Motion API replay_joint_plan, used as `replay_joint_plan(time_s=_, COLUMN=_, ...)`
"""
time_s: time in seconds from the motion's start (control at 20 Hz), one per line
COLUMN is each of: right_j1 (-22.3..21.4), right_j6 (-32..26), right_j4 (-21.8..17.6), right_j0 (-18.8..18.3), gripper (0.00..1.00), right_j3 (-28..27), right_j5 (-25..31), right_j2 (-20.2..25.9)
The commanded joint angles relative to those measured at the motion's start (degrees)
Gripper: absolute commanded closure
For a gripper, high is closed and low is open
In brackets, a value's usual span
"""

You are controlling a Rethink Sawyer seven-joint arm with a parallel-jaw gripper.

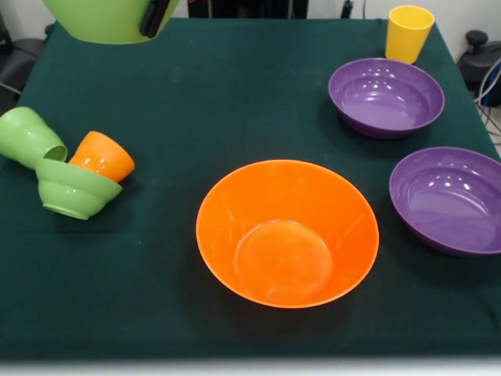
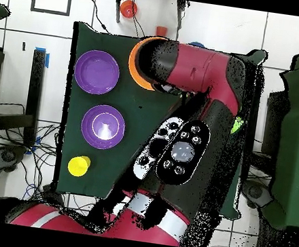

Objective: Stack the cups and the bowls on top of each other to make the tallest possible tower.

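My gripper (image 1: 154,17) is at the top left edge of the front view, shut on the rim of the medium light-green bowl (image 1: 102,19), which it holds above the table. The large orange bowl (image 1: 286,232) stands upright at the table's middle; its rim also shows beside the arm in the overhead view (image 2: 133,62). Two purple bowls (image 1: 385,96) (image 1: 448,199) stand at the right, with the yellow cup (image 1: 408,33) behind them. At the left, the light-green cup (image 1: 30,137) lies on its side. The orange cup (image 1: 102,157) and the small light-green bowl (image 1: 74,189) lean together there. No tower stands.
The arm (image 2: 196,101) covers much of the table in the overhead view. A red-orange round thing (image 2: 128,8) lies on the floor beyond the table's edge. The blue bowl and the red cup do not show on the table.
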Motion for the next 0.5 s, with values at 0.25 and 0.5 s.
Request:
replay_joint_plan(time_s=0.25, right_j1=2.74, right_j6=-8.17, right_j4=-1.97, right_j0=-1.96, gripper=1.00, right_j3=-3.65, right_j5=5.58, right_j2=8.45)
replay_joint_plan(time_s=0.5, right_j1=4.36, right_j6=-7.88, right_j4=-2.84, right_j0=-2.04, gripper=1.00, right_j3=-4.53, right_j5=3.82, right_j2=8.57)
